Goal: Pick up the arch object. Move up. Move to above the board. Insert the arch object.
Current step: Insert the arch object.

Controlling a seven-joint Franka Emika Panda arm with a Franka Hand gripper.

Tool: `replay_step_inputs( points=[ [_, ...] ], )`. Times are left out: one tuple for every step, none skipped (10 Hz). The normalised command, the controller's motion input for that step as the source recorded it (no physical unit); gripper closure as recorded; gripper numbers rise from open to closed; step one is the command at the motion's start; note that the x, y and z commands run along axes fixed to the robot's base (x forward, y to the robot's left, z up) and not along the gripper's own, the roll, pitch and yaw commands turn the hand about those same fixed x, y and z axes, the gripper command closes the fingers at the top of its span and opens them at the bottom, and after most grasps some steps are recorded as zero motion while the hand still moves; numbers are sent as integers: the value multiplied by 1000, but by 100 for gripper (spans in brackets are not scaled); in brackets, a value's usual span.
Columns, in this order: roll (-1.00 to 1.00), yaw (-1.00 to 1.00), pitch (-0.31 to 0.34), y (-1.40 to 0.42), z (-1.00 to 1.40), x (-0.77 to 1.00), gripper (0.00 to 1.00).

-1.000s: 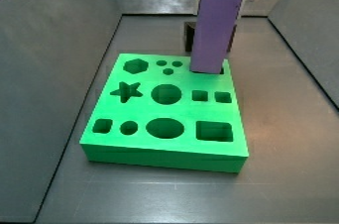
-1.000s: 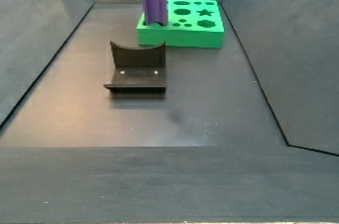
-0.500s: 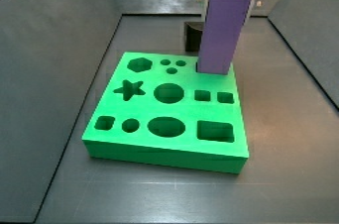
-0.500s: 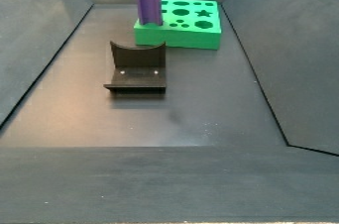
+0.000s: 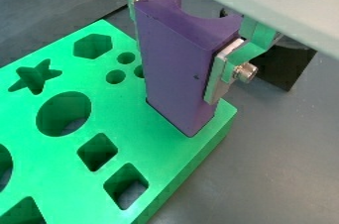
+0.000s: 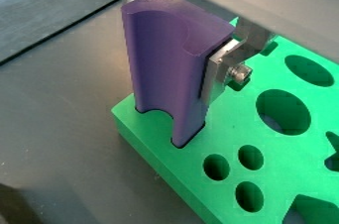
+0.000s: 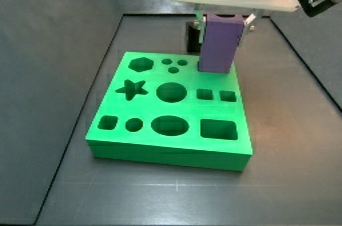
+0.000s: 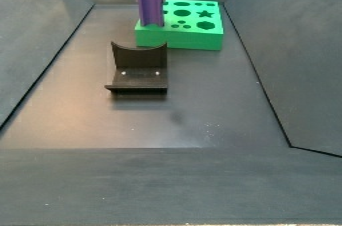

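Lowered, claw (image 7: 223, 15) sinks arch object (image 7: 221, 42) into board (image 7: 147, 140); fixture (image 8: 138, 70) nearby

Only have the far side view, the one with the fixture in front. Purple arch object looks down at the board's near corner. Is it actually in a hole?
Observer: Yes. In a wrist view the arch object has its foot sunk into a corner opening of the board.
Operator: Gripper still on it?
Observer: The gripper has a silver finger flat against the arch object's side, near its top.
Operator: Anything behind the board?
Observer: A dark block sits past the board's far edge in a side view.
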Motion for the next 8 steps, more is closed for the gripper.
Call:
replay_step_inputs(
  points=[
    [51,789,-204,297,-794,-63,100],
    [0,986,-144,143,-780,-69,100],
    [0,1000,-127,91,-720,-71,100],
    [0,0,-51,0,-80,-11,100],
    [0,0,10,0,0,0,100],
    [0,0,6,0,0,0,100],
    [19,0,0,0,0,0,100],
    [0,0,0,0,0,0,100]
  ],
)
